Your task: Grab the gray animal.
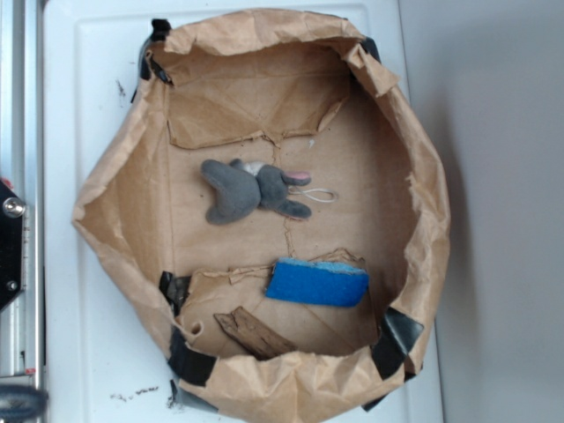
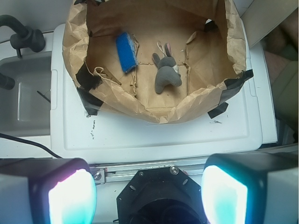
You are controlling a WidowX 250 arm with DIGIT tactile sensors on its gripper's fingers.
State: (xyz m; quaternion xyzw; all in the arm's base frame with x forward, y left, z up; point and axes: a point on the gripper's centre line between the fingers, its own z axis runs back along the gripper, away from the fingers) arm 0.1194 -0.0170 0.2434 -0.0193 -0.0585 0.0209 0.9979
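Observation:
The gray animal point(image 1: 251, 191) is a small plush with long ears, a pink inner ear and a thin beige string loop. It lies on its side in the middle of the brown paper bag's floor point(image 1: 370, 176). It also shows in the wrist view point(image 2: 167, 74), far ahead inside the bag. My gripper point(image 2: 148, 196) is open and empty, its two pads wide apart, held high and well back from the bag over the robot's base. The gripper does not show in the exterior view.
A blue sponge point(image 1: 317, 282) lies in the bag near its front wall, also seen in the wrist view point(image 2: 126, 51). A torn cardboard scrap point(image 1: 254, 333) lies beside it. The bag's crumpled walls point(image 1: 423, 203) stand on a white tabletop point(image 1: 88, 115). A sink point(image 2: 25, 93) is at left in the wrist view.

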